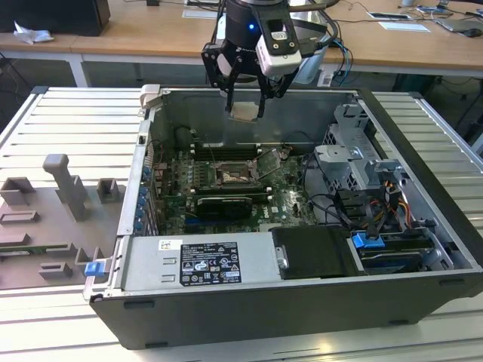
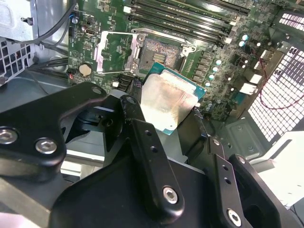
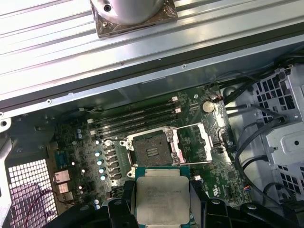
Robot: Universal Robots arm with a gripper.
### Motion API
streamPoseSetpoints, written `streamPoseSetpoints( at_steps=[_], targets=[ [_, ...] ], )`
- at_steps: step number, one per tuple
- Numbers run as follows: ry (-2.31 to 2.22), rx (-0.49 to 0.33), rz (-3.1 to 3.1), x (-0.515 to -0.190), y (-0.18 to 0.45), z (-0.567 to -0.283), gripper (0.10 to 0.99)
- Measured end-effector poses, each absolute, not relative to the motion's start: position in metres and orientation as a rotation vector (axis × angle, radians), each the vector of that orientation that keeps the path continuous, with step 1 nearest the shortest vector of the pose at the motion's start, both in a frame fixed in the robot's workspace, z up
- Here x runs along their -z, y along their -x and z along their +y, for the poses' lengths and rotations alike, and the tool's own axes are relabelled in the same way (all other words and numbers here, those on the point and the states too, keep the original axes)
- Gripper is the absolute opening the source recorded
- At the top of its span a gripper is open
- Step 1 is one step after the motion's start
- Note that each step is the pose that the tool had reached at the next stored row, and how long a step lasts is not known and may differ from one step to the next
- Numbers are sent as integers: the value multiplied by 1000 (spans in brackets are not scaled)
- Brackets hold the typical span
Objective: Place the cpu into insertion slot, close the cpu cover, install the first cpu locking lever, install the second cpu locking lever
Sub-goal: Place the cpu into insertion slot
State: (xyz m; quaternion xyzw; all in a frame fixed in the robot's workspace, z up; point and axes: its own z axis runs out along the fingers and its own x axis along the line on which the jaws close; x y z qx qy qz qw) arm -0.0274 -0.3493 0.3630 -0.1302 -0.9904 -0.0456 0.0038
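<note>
Inside the open computer case (image 1: 317,113), memory slots (image 3: 135,121) run just beside the insertion slot (image 3: 151,149); cpu cover (image 3: 198,142) flipped open, slot bare. A drive cage (image 1: 351,158) stands toward the exterior view's right. The gripper (image 1: 246,109) hangs above the circuit board (image 3: 216,178), pointing down, fingers (image 2: 142,142) clamped on the cpu (image 3: 161,197), held well clear of the slot.

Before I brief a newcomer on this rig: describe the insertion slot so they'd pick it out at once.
Look inside the open computer case at the green circuit board. Near its middle, beside the long black memory slots, sits the insertion slot: the one square dark socket with a silvery rim.
</note>
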Motion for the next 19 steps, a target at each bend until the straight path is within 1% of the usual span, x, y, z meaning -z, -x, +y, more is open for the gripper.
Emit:
streamPoseSetpoints(
  at_steps=[19],
  targets=[
    [453, 143, -3099, -363, 27, -349, 541]
  ],
)
